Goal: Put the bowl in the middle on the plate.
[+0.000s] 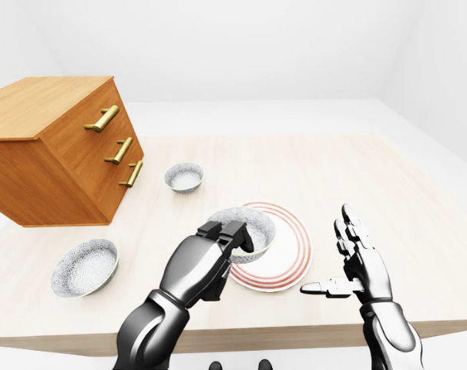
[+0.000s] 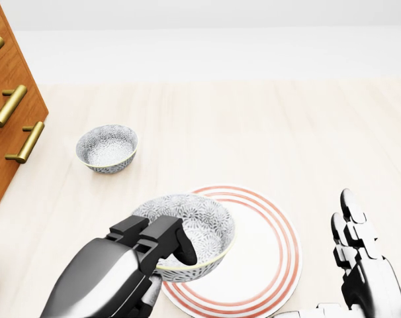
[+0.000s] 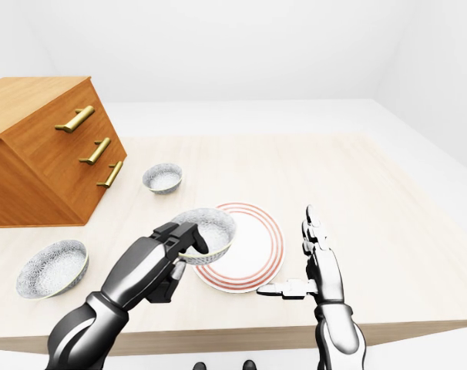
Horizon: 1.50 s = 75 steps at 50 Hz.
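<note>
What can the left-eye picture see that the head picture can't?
Only the left-eye view: the whole big bowl on the left, the top of the wooden chest, and the table's near edge.
Only the head view: a close look down at fingers hooked over the rim of the middle bowl.
Both: the left hand gripping the middle bowl over the left side of the plate, the small bowl by the drawers, and the right hand open beside the plate.

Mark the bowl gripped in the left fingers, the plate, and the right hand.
bowl (image 2: 199,224): head view, patterned inner wall.
plate (image 2: 263,248): head view, bare white centre beside the bowl.
right hand (image 2: 362,275): head view, middle of the hand.
</note>
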Tool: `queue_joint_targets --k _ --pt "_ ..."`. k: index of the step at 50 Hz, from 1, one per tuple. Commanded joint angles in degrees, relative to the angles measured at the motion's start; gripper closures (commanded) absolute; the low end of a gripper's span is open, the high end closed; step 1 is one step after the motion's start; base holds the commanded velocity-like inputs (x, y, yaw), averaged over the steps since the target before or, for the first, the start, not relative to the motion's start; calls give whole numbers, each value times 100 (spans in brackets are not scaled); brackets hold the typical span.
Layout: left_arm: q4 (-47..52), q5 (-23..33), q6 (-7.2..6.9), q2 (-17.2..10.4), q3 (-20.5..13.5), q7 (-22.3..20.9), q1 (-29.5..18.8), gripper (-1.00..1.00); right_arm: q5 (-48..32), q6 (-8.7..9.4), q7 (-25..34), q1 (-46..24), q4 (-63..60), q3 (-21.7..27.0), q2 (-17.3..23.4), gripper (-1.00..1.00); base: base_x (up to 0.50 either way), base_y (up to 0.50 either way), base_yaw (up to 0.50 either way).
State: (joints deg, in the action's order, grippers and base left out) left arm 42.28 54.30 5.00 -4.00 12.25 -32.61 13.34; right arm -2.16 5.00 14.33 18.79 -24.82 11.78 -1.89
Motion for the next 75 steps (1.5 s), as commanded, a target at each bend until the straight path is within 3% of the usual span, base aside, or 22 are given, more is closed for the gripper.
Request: queue_joint_targets --k 1,19,43,75 --pt "-42 194 0 12 146 195 -50 100 -2 0 -2 2 -15 -5 -1 -100 0 0 0" --pt "-220 285 0 32 272 406 -146 100 -3 0 -2 14 -95 -10 -11 -100 0 0 0" --pt "-328 569 0 180 962 614 -448 100 20 0 5 0 -87 9 -8 -100 0 0 0" --pt "-953 634 0 10 1020 1259 -250 100 33 0 6 0 -30 14 -8 -100 0 0 0"
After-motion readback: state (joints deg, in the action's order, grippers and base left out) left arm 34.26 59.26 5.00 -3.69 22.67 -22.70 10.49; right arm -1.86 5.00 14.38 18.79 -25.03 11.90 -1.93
